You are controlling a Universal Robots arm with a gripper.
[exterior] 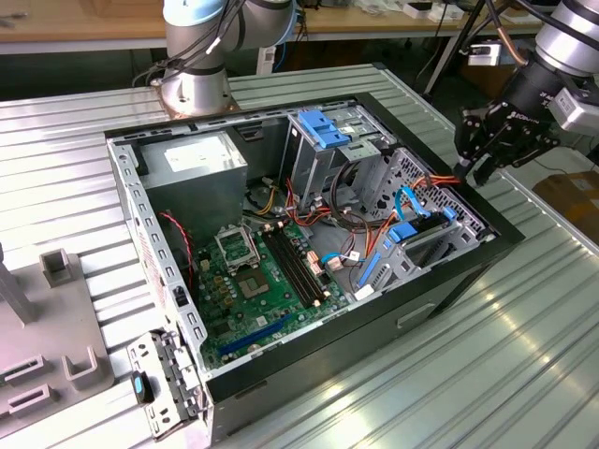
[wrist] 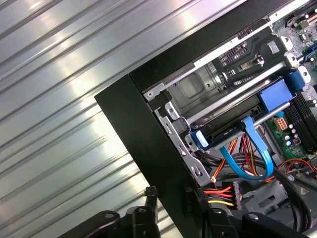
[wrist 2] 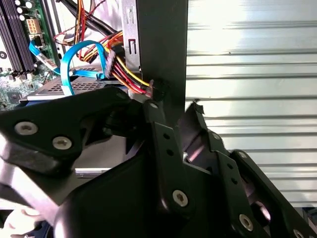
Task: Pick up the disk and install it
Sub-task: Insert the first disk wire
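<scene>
The gripper [exterior: 482, 154] hangs with fingers apart, holding nothing, astride the black case wall [wrist 2: 163, 49]. The disk [exterior: 421, 234] sits in its bay inside the case, just beyond the fingers. One finger could catch the coloured power wires [wrist: 218, 194] (they lie very close).

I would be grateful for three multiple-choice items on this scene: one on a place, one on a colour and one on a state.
1. In the exterior view, where is the gripper?
A. Over the power supply
B. At the case's edge on that view's right
C. Above the grey fixture

2. What colour is the flat cable looping inside the case?
A. Blue
B. Green
C. White

3. How is the computer case?
A. Closed
B. Open, motherboard exposed
C. Upright, shut

Key: B, the gripper hangs by the case's black wall; A, the flat cable is bright blue; B, the motherboard lies in plain sight.
</scene>
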